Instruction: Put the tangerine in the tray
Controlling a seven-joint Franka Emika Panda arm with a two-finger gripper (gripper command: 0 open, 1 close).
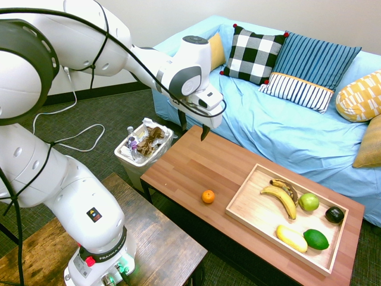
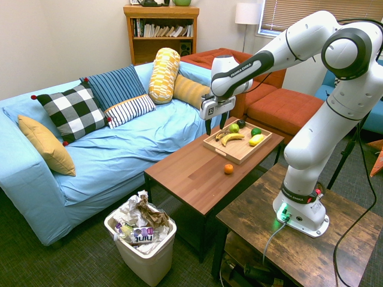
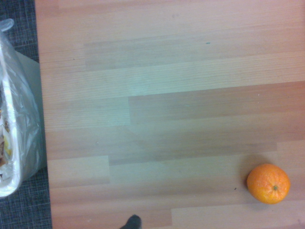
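The arm's white base stands nearest the lens, lower left, on a dark side table (image 1: 149, 238). Beyond it, a white bin (image 1: 143, 152) stuffed with wrappers sits on the carpet against the table (image 1: 196, 161). Above the table's bare end hangs the gripper (image 1: 193, 126), its dark fingers apart and holding nothing, well clear of the wood. The tangerine (image 1: 208, 196) rests alone on the table near its front edge, just beside the tray (image 1: 250, 205) but outside it. The tray, further right, already carries two bananas (image 1: 281, 196), a green apple (image 1: 308, 202), a dark fruit (image 1: 334, 215), a lime (image 1: 316, 239) and a yellow oval fruit (image 1: 292, 238). A blue sofa (image 1: 286, 131) with cushions runs behind.

The wrist view shows the tangerine (image 3: 268, 183) near a corner of its frame, off the gripper's line. The job appears to be at its approach stage: nothing picked yet. The next move would likely call for shifting over the fruit, descending with fingers wide, and closing gently on the round skin so it does not roll.
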